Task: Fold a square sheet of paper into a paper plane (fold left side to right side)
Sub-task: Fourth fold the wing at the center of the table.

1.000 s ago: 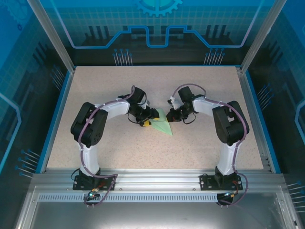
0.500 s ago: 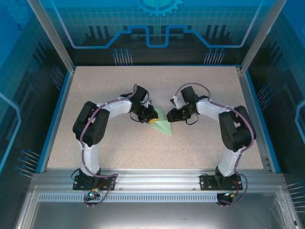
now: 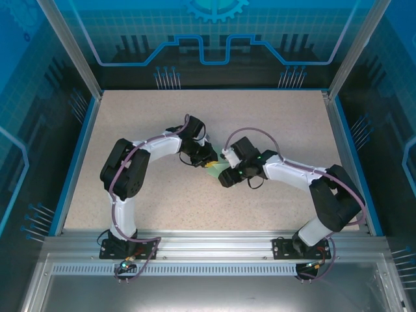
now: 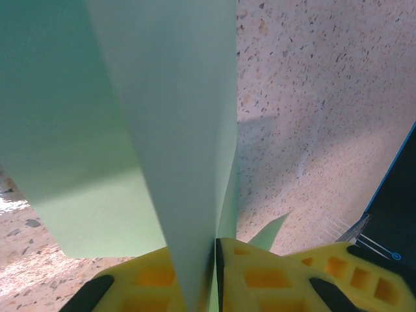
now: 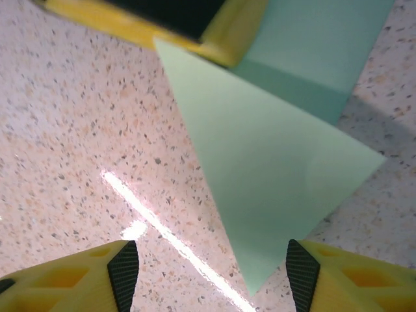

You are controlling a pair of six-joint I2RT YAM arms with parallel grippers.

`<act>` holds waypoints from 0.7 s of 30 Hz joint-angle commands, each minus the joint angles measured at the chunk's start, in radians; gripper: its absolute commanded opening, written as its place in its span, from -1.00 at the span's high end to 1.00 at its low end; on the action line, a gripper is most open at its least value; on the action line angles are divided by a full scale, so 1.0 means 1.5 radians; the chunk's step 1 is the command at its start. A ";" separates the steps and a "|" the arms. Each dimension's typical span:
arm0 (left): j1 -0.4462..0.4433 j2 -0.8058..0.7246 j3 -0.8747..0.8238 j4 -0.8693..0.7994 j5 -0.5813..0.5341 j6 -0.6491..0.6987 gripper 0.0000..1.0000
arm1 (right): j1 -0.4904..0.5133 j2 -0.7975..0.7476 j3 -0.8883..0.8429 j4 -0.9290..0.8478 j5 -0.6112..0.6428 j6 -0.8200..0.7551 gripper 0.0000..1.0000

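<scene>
Speckled table (image 3: 143, 123), blue walls (image 3: 26, 130); left gripper (image 4: 214, 260) pinches paper plane (image 5: 273, 175), right gripper (image 5: 211, 266) spread

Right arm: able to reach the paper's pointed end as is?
Likely yes: right gripper is open, its fingers flanking the paper at its tip, nothing between. Left gripper holds the far end.

Paper plane (image 3: 214, 171) lies near the middle of the desk (image 3: 162, 117), between the two pincers. Left pincer (image 3: 207, 162) sits at the plane's left rear end, clamped on a raised fold; in the left wrist view the paper runs away from the pinch, one flap upright and the rest spreading left over the desk. Right pincer (image 3: 225, 177) sits over the plane's right front part. In the right wrist view the plane's pointed tip lies between the spread fingers (image 5: 123, 273), touching neither, with the left pincer at the far end.
</scene>
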 commanded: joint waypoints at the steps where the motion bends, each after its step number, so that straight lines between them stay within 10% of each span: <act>1: -0.002 0.006 0.022 -0.026 -0.005 0.002 0.67 | 0.025 0.017 0.003 0.029 0.059 -0.030 -0.31; 21: -0.002 0.011 0.048 -0.051 -0.008 0.008 0.54 | 0.041 0.104 0.050 0.039 0.095 -0.057 0.09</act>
